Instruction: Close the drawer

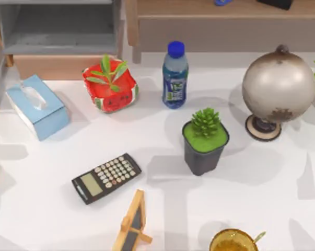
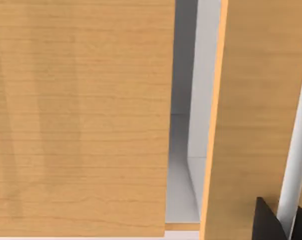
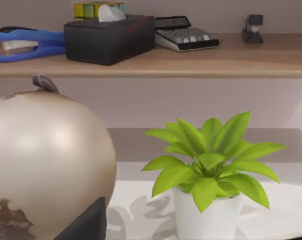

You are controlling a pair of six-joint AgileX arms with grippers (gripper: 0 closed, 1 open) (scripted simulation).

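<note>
The drawer (image 1: 53, 31) stands open, its grey inside bare; a tissue box (image 1: 37, 106) sits just beside it. I cannot tell my grippers' state.

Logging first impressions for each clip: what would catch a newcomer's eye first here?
Probably the big pale globe at the table's right, and the red pot with a green sprout toward the back left. At the far left edge, the drawer stands open with its grey inside showing. A dark pot with a spiky plant sits near the middle.
</note>
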